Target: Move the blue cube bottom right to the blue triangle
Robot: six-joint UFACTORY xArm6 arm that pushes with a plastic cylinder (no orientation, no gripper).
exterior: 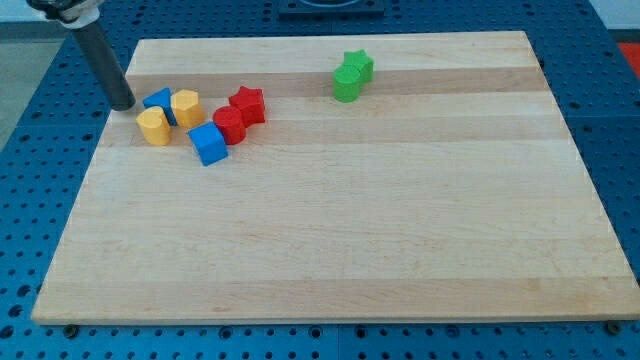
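The blue cube (209,144) lies on the wooden board (330,220) at the upper left, at the lower right of a cluster of blocks. The blue triangle (158,101) sits at the cluster's upper left, wedged between two yellow blocks. My tip (122,103) is at the board's left edge, just left of the blue triangle, close to it. The rod (100,55) rises toward the view's top left.
Two yellow blocks (153,126) (186,107) flank the blue triangle. A red cylinder-like block (229,124) and a red star (247,104) lie right of them, touching the blue cube's upper right. Two green blocks (352,76) sit together near the top centre.
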